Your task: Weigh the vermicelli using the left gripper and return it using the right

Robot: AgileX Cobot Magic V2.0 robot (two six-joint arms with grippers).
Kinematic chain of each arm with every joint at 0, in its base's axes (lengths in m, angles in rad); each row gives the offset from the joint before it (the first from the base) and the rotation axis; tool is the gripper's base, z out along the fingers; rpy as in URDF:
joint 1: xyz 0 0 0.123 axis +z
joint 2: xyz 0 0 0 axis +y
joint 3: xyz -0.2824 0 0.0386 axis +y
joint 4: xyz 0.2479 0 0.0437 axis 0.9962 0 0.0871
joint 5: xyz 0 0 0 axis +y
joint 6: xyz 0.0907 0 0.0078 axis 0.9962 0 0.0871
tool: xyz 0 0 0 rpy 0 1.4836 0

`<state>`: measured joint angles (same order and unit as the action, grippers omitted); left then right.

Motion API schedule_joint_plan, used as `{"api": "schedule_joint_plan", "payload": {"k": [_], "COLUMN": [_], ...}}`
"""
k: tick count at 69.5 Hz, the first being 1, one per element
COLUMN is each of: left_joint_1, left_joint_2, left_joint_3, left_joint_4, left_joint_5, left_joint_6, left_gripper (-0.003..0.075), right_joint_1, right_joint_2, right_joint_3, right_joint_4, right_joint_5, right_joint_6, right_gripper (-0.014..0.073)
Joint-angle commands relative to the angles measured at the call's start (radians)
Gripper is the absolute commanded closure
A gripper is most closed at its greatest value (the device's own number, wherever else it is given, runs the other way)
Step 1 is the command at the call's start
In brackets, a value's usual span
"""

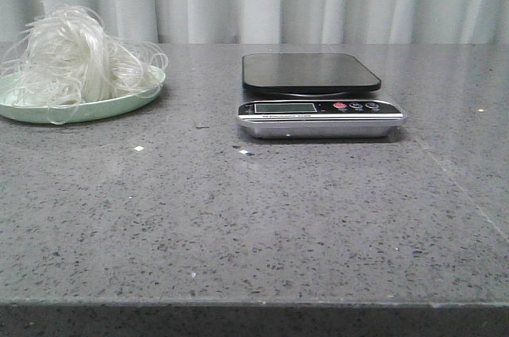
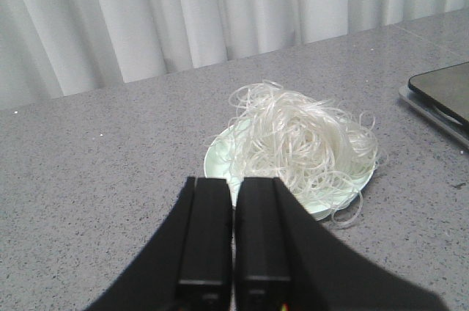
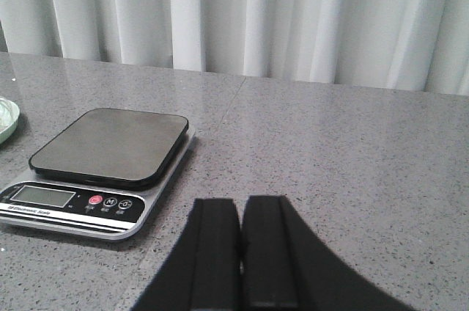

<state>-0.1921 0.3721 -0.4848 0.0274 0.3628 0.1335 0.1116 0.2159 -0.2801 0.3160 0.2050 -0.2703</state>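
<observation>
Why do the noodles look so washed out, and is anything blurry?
Front view: the vermicelli nearly blends into the pale curtain, slightly soft. Left wrist view: strands sharper against the plate; the left gripper is close and dark. Right wrist view: soft glare on the scale.

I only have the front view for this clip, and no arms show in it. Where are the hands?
Observer: The left hand hangs shut, aimed at the vermicelli.
Operator: Holding any strands?
Observer: No, the whole tangle lies on its green plate, apart from the fingers.
Operator: And the right one?
Observer: The right hand is shut and empty, over bare table beside the scale.
</observation>
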Motion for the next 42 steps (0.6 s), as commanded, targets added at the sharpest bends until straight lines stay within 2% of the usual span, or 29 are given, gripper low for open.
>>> {"api": "schedule_joint_plan", "payload": {"k": [1,35,42], "left_joint_1": [0.005,0.005,0.018], "left_joint_2": [0.004,0.004,0.0], "left_joint_3": [-0.025,-0.023,-0.021], "left_joint_4": [-0.008,-0.008,-0.046], "left_joint_5": [-0.078,-0.078,-0.086], "left_joint_6": [-0.009,-0.009,-0.009], "left_gripper": [0.0584,0.0584,0.0584], "right_joint_1": [-0.005,-0.005,-0.005], "right_joint_2": [0.007,0.007,0.007], "right_joint_3": [-0.024,-0.024,-0.024], "right_joint_4": [-0.009,-0.009,-0.009], "right_joint_5": [-0.08,-0.08,-0.08], "right_joint_6": [-0.009,-0.009,-0.009], "right_gripper": [0.0442,0.0442,0.0442]}}
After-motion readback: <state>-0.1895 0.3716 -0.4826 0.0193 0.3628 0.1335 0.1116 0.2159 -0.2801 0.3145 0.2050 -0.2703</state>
